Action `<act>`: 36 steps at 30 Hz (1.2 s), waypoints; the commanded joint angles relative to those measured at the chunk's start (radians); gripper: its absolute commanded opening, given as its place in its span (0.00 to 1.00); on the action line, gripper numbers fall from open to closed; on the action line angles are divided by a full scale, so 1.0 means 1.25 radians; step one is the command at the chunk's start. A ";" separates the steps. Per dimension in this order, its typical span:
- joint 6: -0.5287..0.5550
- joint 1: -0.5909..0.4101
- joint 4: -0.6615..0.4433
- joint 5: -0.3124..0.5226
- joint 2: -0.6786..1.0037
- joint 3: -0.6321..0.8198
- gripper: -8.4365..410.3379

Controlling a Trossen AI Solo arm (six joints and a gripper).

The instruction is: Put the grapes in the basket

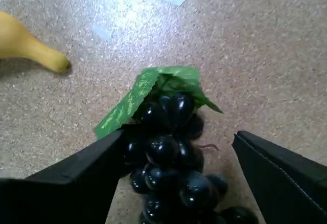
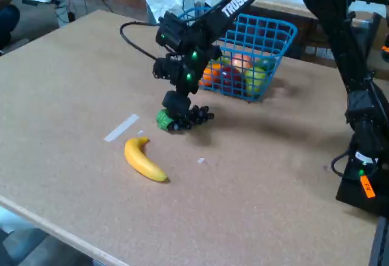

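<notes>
Between spread jaws of gripper (image 1: 176,157), not clenched: one bunch of grapes (image 1: 171,152), left finger touching. One banana (image 1: 25,45) beyond, left. One basket (image 2: 258,47) behind.

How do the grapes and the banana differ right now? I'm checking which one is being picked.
The grapes are a glossy black bunch with a green leaf; the banana is plain yellow and smooth. The grapes lie between the open pincer fingers; the banana lies apart, untouched. Both rest on the table, outside the basket.
</notes>
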 commanded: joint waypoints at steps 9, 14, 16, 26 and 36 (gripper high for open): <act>0.028 0.001 -0.018 -0.004 -0.032 -0.002 0.72; 0.030 0.001 -0.015 -0.004 -0.033 -0.002 0.71; 0.028 0.001 -0.014 -0.003 -0.033 -0.002 0.69; 0.044 0.001 -0.010 -0.004 -0.026 -0.002 0.63; 0.044 0.001 -0.008 -0.023 0.009 -0.005 0.63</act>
